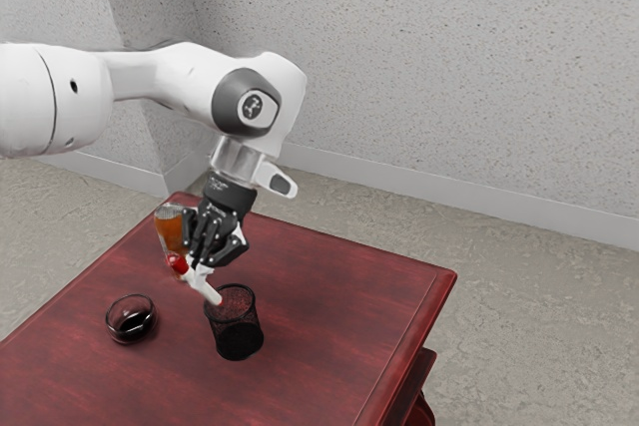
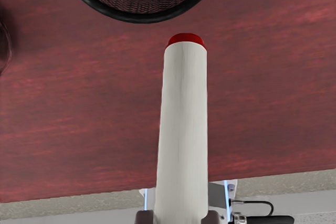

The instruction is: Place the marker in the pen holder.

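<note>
Black and angular, the gripper [image 1: 213, 240] has its two fingertips clamped on the marker's sides. From the exterior view's left, a rounded, glassy bowl [image 1: 119, 316] with a dark bottom sits on the streaked red table [image 1: 324, 291]; next comes an orange bottle [image 1: 170, 230]. Then the marker [image 1: 204, 284], a smooth white cylinder, slants, its red end near the round rim of the black mesh pen holder [image 1: 238, 336], outside it.

The arm [image 1: 155, 72] I see is white and smoothly rounded, with a thin dark seam, a small black oval and a grey collar round a dark emblem; past its silvery wrist [image 1: 236, 158], the black gripper [image 1: 205, 263] has knuckly links and tiny pale lettering.
</note>
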`<state>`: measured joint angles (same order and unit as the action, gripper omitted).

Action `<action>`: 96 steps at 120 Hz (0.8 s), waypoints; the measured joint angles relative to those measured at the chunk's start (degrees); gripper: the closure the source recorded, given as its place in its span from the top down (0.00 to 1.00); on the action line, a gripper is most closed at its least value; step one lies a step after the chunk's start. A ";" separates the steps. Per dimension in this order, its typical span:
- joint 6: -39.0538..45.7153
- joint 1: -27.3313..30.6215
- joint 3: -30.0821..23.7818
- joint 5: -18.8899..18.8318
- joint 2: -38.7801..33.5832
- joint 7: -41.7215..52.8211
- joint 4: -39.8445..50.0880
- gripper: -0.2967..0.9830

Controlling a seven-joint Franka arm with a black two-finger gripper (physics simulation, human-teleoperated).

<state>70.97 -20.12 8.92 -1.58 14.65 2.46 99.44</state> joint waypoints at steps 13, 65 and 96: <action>1.40 0.64 0.11 -0.21 2.02 0.48 -0.50 0.15; 8.02 1.76 0.19 -1.05 7.41 3.07 -2.66 0.15; 10.52 1.09 0.21 0.38 10.29 3.96 -3.00 0.35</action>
<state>81.49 -19.03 9.13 -1.20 24.94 6.42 96.44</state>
